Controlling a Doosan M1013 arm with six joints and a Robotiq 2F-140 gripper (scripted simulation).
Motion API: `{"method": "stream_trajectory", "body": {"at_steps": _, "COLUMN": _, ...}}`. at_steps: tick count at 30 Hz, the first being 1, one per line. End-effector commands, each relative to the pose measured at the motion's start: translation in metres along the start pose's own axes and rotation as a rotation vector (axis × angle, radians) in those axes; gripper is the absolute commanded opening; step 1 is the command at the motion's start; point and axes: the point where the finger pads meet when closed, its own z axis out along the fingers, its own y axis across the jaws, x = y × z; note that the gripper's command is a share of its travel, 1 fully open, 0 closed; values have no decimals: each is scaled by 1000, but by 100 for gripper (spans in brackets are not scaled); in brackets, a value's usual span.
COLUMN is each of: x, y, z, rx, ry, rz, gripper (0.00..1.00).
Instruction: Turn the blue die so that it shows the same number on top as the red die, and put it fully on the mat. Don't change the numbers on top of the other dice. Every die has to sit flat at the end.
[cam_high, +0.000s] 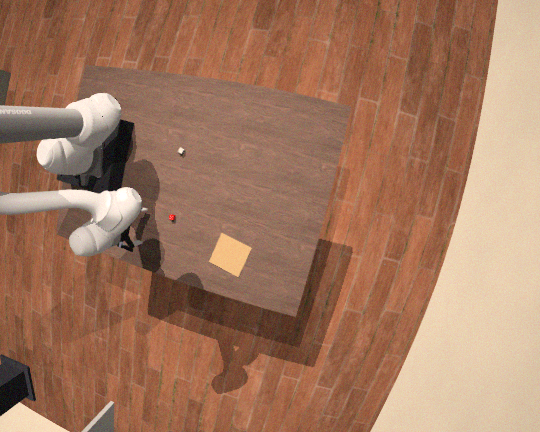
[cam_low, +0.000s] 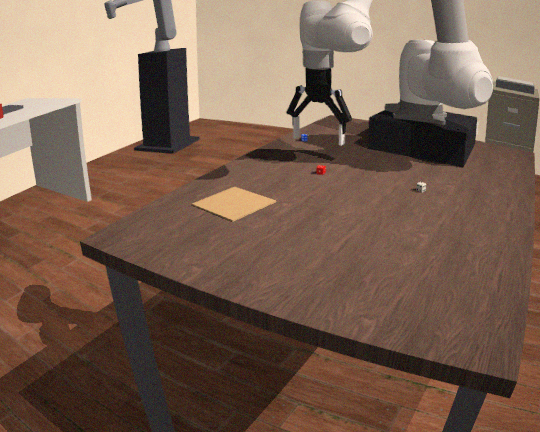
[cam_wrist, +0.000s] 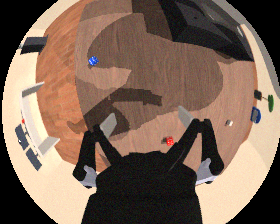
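Observation:
The blue die (cam_low: 304, 137) (cam_wrist: 93, 61) rests on the table at the far end, off the mat; the arm hides it in the top view. The red die (cam_high: 172, 218) (cam_low: 321, 170) (cam_wrist: 170, 141) sits on the table between the gripper and the mat. The tan mat (cam_high: 230, 255) (cam_low: 234, 204) has no die on it. My gripper (cam_low: 319, 139) (cam_wrist: 146, 115) is open and empty above the table. In the wrist view the blue die lies beyond the left fingertip, not between the fingers. The top numbers are too small to read surely.
A white die (cam_high: 181, 151) (cam_low: 421, 187) (cam_wrist: 229, 123) sits on the table, away from the red die and mat. The black robot base block (cam_low: 390, 135) (cam_wrist: 200, 30) stands at the table's far end. The table edge (cam_low: 300, 325) is nearest the exterior camera.

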Motion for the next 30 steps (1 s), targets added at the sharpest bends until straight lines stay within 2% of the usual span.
{"method": "stream_trajectory", "body": {"at_steps": 1, "x": -33, "y": 20, "z": 0, "rx": 1, "ry": 4, "rz": 9, "gripper": 100}}
{"method": "stream_trajectory", "body": {"at_steps": 6, "x": -65, "y": 42, "z": 1, "rx": 1, "ry": 4, "rz": 9, "gripper": 100}}
{"method": "stream_trajectory", "body": {"at_steps": 8, "x": -65, "y": 42, "z": 1, "rx": 1, "ry": 4, "rz": 9, "gripper": 100}}
{"method": "stream_trajectory", "body": {"at_steps": 16, "x": -100, "y": 66, "z": 1, "rx": 1, "ry": 4, "rz": 9, "gripper": 100}}
{"method": "stream_trajectory", "body": {"at_steps": 30, "x": -112, "y": 74, "z": 1, "rx": 1, "ry": 4, "rz": 9, "gripper": 100}}
